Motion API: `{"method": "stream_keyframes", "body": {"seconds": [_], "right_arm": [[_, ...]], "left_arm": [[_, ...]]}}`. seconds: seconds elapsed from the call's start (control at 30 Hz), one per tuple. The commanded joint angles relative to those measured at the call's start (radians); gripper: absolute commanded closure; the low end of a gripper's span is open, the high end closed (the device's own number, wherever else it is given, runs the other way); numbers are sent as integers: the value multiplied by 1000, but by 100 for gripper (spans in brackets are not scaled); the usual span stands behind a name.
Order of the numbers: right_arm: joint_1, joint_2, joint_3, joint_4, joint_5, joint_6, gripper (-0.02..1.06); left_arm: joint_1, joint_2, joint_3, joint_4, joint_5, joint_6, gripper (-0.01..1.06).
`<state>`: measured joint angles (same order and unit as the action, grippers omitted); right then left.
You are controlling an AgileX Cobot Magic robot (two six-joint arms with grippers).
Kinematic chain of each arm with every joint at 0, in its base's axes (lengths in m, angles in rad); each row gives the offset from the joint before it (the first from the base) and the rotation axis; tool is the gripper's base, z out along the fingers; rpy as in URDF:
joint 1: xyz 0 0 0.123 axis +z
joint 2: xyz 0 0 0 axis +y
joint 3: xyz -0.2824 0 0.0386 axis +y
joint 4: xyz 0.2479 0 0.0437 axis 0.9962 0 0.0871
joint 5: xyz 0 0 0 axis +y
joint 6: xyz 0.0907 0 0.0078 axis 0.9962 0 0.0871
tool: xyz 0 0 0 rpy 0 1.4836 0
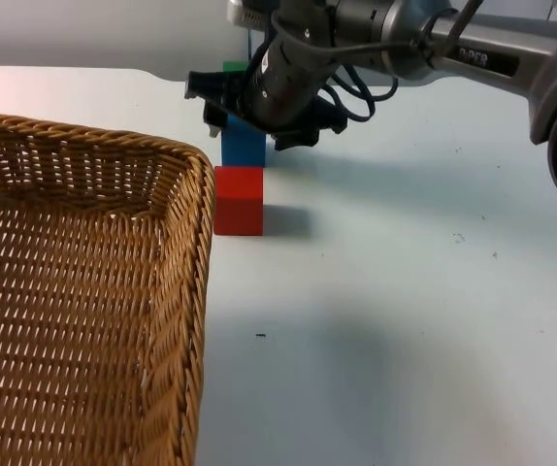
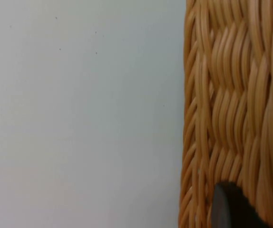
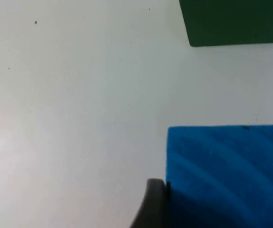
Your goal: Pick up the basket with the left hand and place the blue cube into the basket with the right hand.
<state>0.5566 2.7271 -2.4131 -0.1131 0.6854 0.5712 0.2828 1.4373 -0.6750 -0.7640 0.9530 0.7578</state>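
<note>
A wicker basket (image 1: 94, 291) fills the near left of the white table (image 1: 405, 320), cut off at the edges. In the left wrist view, one dark fingertip (image 2: 229, 209) of the left gripper lies against its woven wall; whether that pincer is clamped cannot be told. Just beyond the basket's corner stands a red cube (image 1: 239, 200). Behind it the blue cube (image 1: 244, 146) is half hidden under the right gripper (image 1: 264, 124), whose fingers straddle it, apart. A green cube (image 1: 234, 67) peeks out farthest back.

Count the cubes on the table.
3 in a row beside the basket: red cube nearest, blue cube under the right tool, green cube farthest. Others may be hidden.
</note>
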Motion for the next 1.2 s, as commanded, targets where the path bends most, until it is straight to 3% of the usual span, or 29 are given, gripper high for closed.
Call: {"method": "stream_keyframes", "body": {"seconds": [0.0,0.13,0.17,0.23,0.27,0.3,0.37,0.5,0.6,0.67,0.8,0.87,1.0,1.07,1.17], "right_arm": [[2,9,-9,-13,8,4,39],[2,9,-19,-20,5,4,64],[2,9,-19,-20,5,4,64],[2,9,-38,-20,10,1,83],[2,9,-57,-20,18,-6,98],[5,9,-73,-20,29,-6,105],[5,7,-82,-20,34,-6,105],[19,7,-174,-36,133,-6,105],[43,7,-285,-83,278,-10,105],[55,7,-333,-85,316,-42,105],[120,7,-552,-100,457,-195,105],[132,5,-552,-100,483,-222,105],[150,-71,-552,-30,521,-284,105],[141,-107,-552,79,530,-341,105],[142,-144,-552,103,536,-373,105]], "left_arm": [[3,0,2,-33,20,6,105],[3,0,2,-35,20,11,105],[3,0,2,-35,20,11,105],[3,0,2,-35,20,11,105],[3,0,2,-35,18,14,105],[3,0,2,-35,18,14,105],[3,0,2,-35,18,14,105],[3,0,2,-35,18,14,105],[3,0,2,-37,18,14,105],[3,0,2,-37,16,14,105],[3,2,2,-37,14,14,105],[3,6,2,-37,14,14,105],[3,33,2,-40,14,14,105],[1,50,2,-46,12,14,105],[1,52,2,-49,10,14,105]]}}
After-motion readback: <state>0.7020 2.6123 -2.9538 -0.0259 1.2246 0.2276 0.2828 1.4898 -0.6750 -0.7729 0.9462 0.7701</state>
